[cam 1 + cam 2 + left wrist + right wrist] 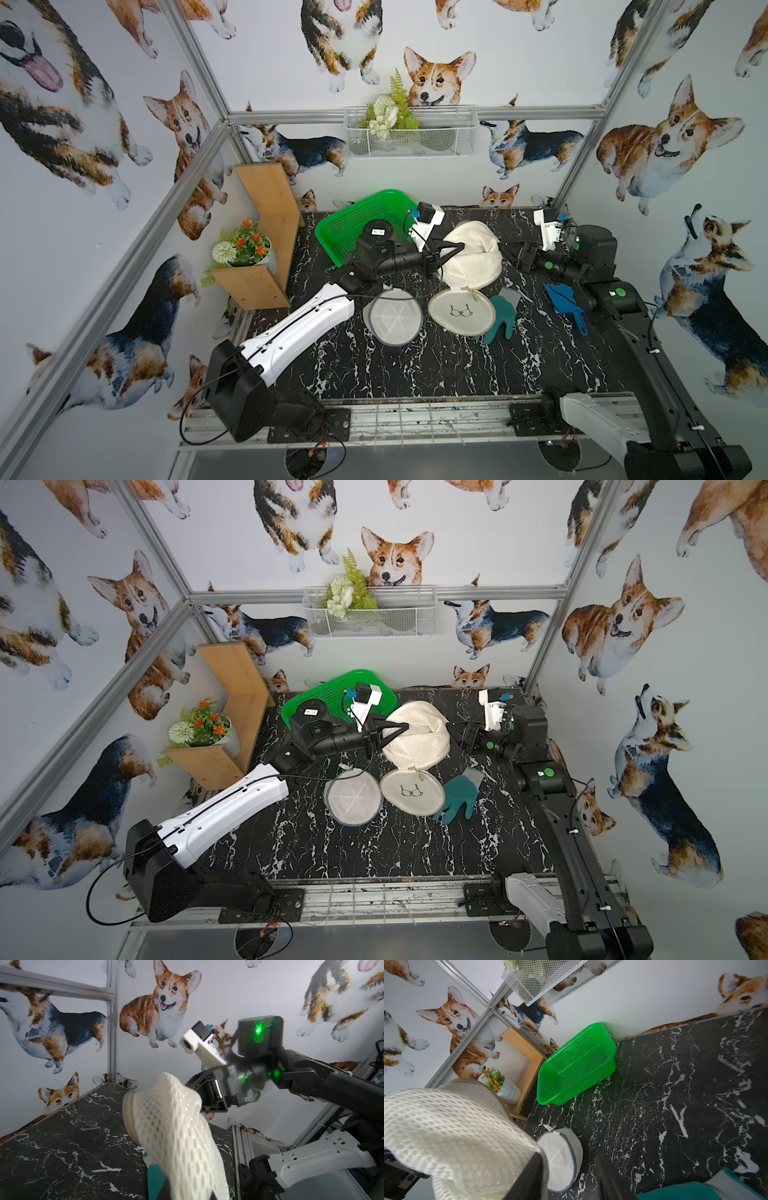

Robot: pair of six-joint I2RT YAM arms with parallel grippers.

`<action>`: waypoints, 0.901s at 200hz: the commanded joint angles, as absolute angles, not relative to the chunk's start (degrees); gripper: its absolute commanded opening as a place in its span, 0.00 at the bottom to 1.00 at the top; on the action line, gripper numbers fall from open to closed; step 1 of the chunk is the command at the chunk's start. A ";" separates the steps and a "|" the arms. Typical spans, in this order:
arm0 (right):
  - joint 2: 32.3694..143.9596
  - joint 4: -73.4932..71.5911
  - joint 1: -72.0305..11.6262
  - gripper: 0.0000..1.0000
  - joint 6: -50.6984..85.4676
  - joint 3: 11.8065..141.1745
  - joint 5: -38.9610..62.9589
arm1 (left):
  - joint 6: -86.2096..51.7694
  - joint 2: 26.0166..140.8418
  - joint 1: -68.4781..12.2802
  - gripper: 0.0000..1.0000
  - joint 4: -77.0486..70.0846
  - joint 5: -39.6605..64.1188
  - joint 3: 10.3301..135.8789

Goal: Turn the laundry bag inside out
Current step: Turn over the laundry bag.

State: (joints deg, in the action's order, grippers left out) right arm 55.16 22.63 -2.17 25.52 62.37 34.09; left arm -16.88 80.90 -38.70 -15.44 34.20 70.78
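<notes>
My left gripper (456,248) is pressed together, pinching the cream dome-shaped mesh laundry bag (478,259), which sits toward the back of the table. My right gripper (513,254) stands spread just beside it. The green perforated plastic basket (581,1082) sits flat by the back wall, showing its bare floor. The white wire wall basket (436,141) holds white artificial flowers (383,116).

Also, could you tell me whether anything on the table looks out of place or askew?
The green basket is turned at an angle at the back wall, its opening facing upward. Nothing looks spilled or damaged. A teal glove lies loose beside the laundry bag.
</notes>
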 commanded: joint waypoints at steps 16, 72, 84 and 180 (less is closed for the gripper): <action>52.52 19.32 -1.85 0.77 27.32 65.45 31.83 | -22.14 82.05 -38.41 0.00 -15.40 22.14 71.65; 48.22 10.26 -1.96 0.68 43.90 57.33 38.92 | -32.78 81.25 -38.38 0.00 -24.67 16.46 67.05; 46.80 7.23 -1.97 0.68 46.69 55.18 38.83 | -34.03 81.30 -38.37 0.00 -25.92 16.22 66.72; 53.09 -10.57 -5.61 0.44 55.16 51.47 40.88 | -40.96 82.27 -38.32 0.00 -30.92 18.11 66.99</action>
State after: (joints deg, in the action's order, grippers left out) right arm 51.79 -3.84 -5.41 54.04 50.15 40.60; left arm -39.64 82.08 -38.37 -28.45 16.93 66.37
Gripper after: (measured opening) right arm 0.451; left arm 0.093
